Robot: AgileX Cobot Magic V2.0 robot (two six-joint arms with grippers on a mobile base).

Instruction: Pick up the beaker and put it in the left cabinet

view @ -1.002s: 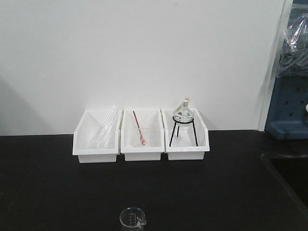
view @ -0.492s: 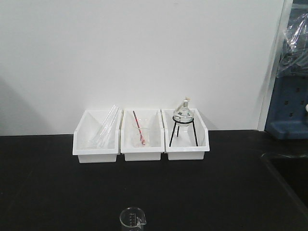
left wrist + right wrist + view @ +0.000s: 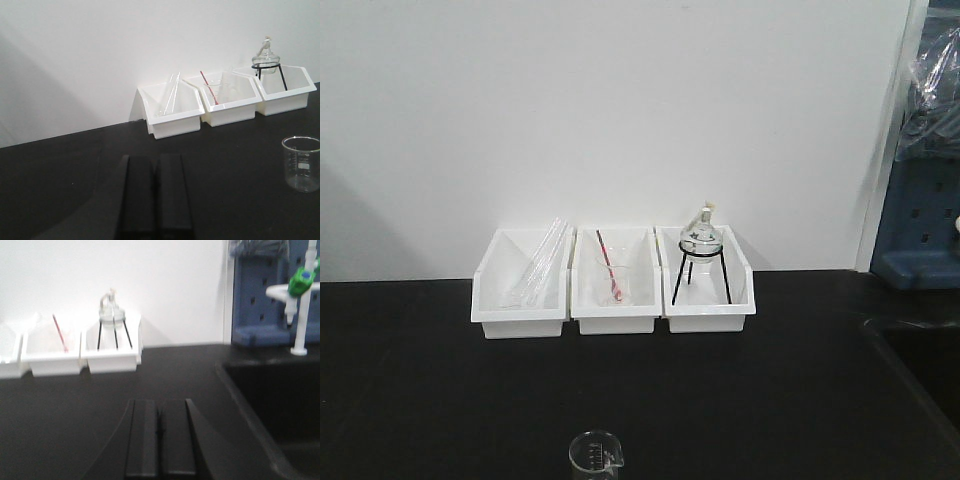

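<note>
Beaker (image 3: 595, 456) upright on black bench (image 3: 440, 400), at 6 o'clock from middle bin (image 3: 613, 318), well apart. Left gripper (image 3: 155, 200) fingers together; beaker at its 2 o'clock. Right gripper (image 3: 160, 440) fingers together.

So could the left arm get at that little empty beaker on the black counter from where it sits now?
Probably yes. The beaker stands alone on the counter, ahead and right of the left gripper, with nothing standing between them. The gripper looks shut, so it must open first.
</note>
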